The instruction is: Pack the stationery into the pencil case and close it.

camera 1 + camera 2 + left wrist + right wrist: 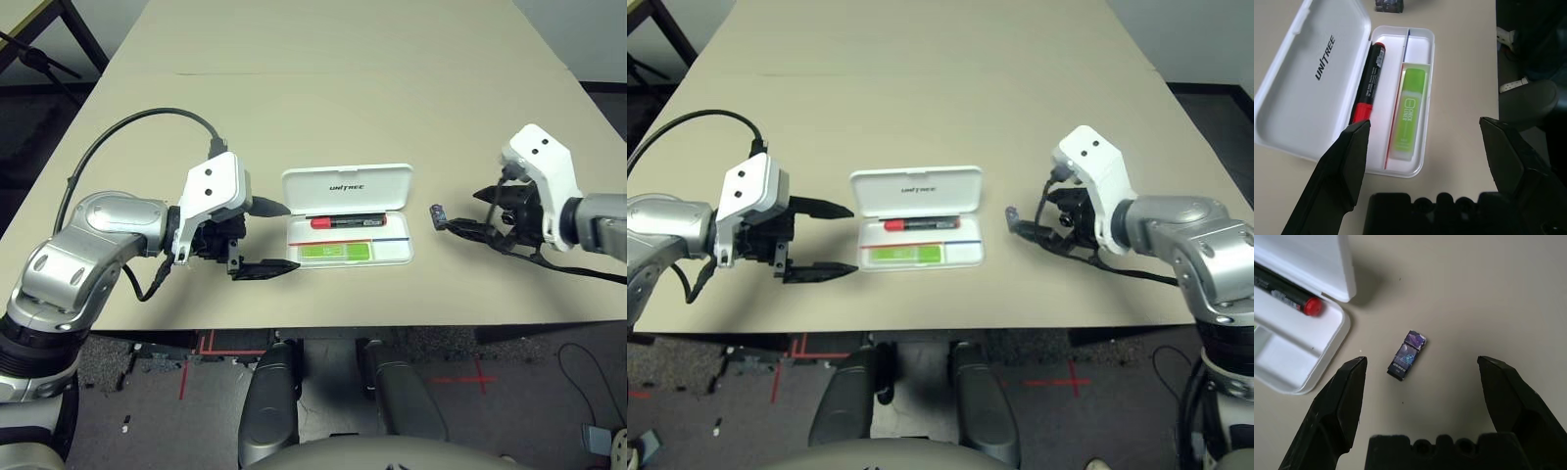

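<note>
Lab-like space: tape-marked floor [509,401] beyond left claw [1425,161], cabled robot arm [108,245] behind it.

Dark capitals read "UNITREE" on the inner face of the open lid [348,201], at the 12 o'clock side of the pencil case [397,251]. Toward 6 o'clock in the tray, the green highlighter [1409,115] reads "CHECK LINER". Fine print on the red-capped marker [1370,78] and on the small block [1407,355], at the case's 3 o'clock, is too small to read.
</note>
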You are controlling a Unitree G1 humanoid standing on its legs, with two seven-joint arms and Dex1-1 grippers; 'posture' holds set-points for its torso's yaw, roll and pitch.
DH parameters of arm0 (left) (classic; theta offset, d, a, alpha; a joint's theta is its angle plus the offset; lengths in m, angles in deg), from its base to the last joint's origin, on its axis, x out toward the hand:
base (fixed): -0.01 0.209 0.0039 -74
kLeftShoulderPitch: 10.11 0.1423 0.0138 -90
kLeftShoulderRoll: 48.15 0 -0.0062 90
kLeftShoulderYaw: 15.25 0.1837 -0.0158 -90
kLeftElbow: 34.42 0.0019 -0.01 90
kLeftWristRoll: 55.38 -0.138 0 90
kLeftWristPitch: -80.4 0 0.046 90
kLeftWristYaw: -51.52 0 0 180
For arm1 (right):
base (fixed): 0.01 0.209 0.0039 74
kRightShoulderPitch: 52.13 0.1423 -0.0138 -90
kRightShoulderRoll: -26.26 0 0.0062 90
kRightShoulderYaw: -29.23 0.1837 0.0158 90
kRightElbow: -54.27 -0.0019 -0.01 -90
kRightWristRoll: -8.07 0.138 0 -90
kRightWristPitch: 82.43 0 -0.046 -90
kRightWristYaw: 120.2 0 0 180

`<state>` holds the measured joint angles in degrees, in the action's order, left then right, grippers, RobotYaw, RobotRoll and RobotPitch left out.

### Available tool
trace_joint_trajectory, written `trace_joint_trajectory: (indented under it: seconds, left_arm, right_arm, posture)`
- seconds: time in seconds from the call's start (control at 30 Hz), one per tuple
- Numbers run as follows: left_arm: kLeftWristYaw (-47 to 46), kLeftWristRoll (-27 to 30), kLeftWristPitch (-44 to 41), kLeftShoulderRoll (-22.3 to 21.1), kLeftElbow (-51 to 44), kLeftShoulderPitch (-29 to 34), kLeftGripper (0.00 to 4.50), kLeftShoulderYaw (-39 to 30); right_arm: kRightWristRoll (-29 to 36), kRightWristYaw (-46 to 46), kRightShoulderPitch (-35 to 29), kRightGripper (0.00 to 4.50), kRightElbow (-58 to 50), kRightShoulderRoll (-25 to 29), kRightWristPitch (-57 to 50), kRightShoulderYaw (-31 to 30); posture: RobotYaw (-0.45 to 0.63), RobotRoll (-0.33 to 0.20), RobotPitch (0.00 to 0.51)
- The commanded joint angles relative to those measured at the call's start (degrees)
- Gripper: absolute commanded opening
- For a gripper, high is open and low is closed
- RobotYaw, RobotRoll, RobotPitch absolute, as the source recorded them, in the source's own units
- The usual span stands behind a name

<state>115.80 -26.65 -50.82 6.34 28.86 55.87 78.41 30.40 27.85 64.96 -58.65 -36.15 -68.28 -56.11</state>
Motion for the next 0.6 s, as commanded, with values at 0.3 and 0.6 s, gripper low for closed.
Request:
trace_joint_trajectory:
  seconds: [0.3,0.6]
  left_arm:
    - [-0.7,-1.7,2.2,0.3,-0.7,0.6,4.49,3.0]
    - [-1.1,-1.9,2.5,0.0,-1.3,1.7,4.49,2.6]
  right_arm:
    - [-4.1,14.9,4.0,4.5,-2.6,-15.4,-14.1,0.8]
    - [-4.1,16.4,3.4,4.5,0.0,-16.0,-12.1,-0.7]
  posture:
    - [0.0,0.0,0.207]
    - [0.02,0.0,0.206]
